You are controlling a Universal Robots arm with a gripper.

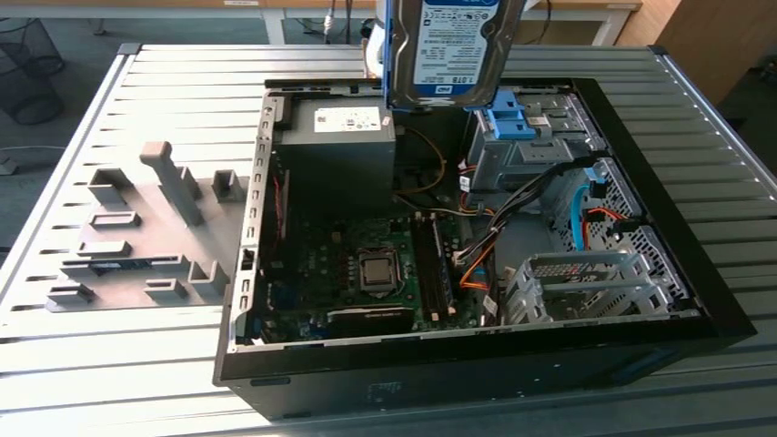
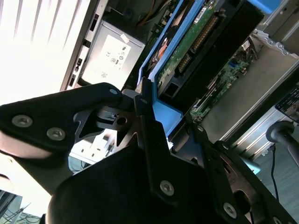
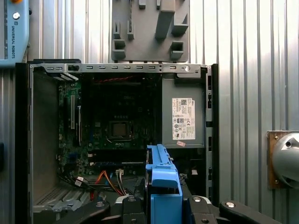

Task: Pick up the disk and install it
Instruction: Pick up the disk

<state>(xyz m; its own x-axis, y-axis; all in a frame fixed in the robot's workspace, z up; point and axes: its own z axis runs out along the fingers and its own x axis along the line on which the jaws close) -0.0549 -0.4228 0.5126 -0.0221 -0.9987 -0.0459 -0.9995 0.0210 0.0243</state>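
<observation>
A: Status on the disk?

B: Disk [image 1: 452,50] is off the bench [image 1: 109,373], hanging upright over the far end of the open case [image 1: 486,364]. The label faces the exterior camera and the frame cuts off the top edge.

A: Hand?

B: Hand [image 2: 170,126] is closed on the disk. In the second wrist view a black finger [image 2: 145,121] presses in on each side of the blue carrier [image 2: 166,112] clipped round the disk (the green circuit-board face shows just past the fingers). In the first wrist view the carrier sticks out from between the two fingers, pointing at the case.

A: Where exactly over the case?

B: In the exterior view its lower edge lines up over the gap between the power supply [image 1: 334,137] (dark box, white sticker) and the drive bay [image 1: 522,127] with blue clips, at the far side. It's above both. Can't tell how high.

A: Case itself?

B: It lies on its side with the open face up. The motherboard [image 1: 364,264] is in the middle and the orange cables [image 1: 476,273] are just to the exterior view's right of it. The silver cage [image 1: 583,282] sits at the near right corner.

A: Anything else on the bench?

B: A grey fixture plate [image 1: 134,237] with upright blocks, just beside the case on the exterior view's left. The bench top is ribbed metal.
</observation>
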